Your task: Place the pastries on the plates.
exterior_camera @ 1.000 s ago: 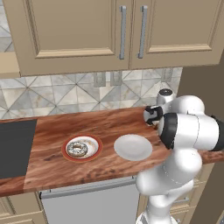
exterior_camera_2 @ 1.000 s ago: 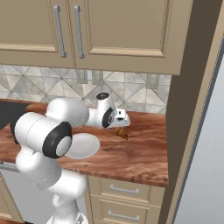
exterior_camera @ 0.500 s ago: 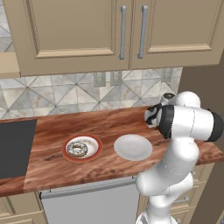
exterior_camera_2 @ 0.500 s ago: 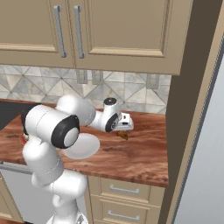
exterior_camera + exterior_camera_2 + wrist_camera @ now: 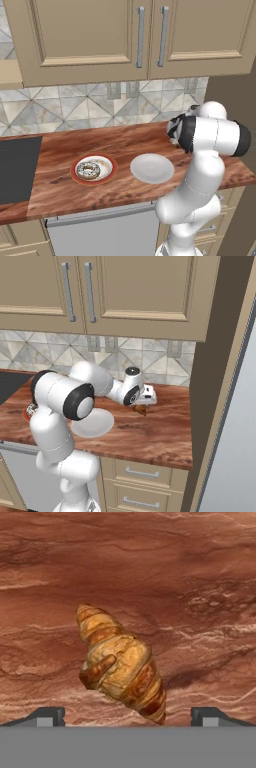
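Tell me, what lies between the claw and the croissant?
Nothing: in the hand view, bare wooden counter surrounds the croissant, which sits below the open claw fingertips.

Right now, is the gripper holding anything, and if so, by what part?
Nothing is held. The gripper is open above the croissant, which lies on the wooden counter below the spread fingertips, untouched.

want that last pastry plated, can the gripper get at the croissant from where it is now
Probably yes: the gripper hangs open right over the croissant, which lies alone on bare wooden counter below the fingers, nothing blocking.
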